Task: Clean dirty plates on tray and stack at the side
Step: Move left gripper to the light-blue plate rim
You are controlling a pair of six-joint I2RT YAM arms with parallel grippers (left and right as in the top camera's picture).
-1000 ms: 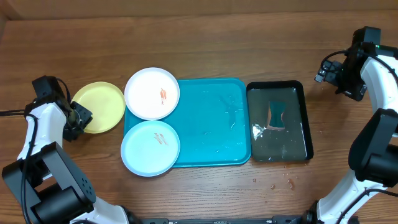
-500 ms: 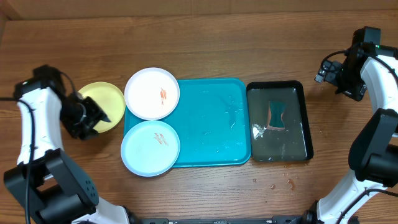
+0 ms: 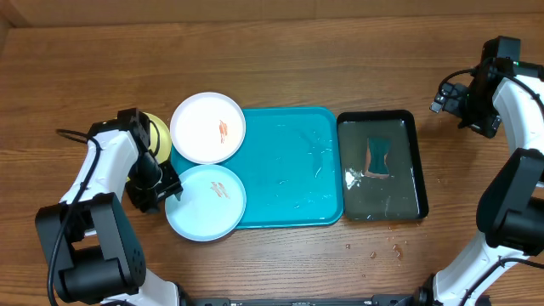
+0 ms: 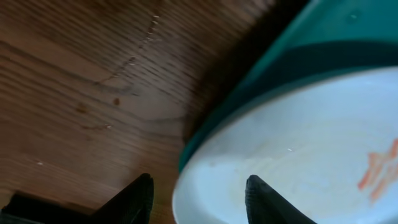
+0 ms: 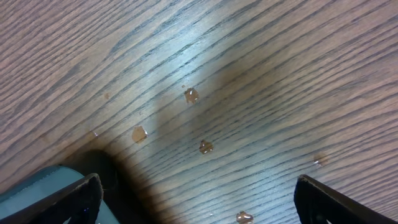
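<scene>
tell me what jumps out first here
A big turquoise tray fills the middle of the table, with a white plate and a light blue plate, both smeared orange, overlapping its left edge. The open left hand straddles the light blue plate's rim. Right of the turquoise tray, a black tray holds a sponge.

Left gripper (image 4: 199, 199) straddling the rim of the light blue plate (image 4: 292, 149)

Its two dark fingers (image 4: 138, 198) stand apart at the near edge of the view. One is over the wooden table (image 4: 74, 87), the other over the plate's inside, and the rim passes between them with a gap on each side. The plate lies on a rounded corner of the turquoise tray (image 4: 292, 37). A reddish-orange smear (image 4: 378, 171) marks the plate at the right.
</scene>
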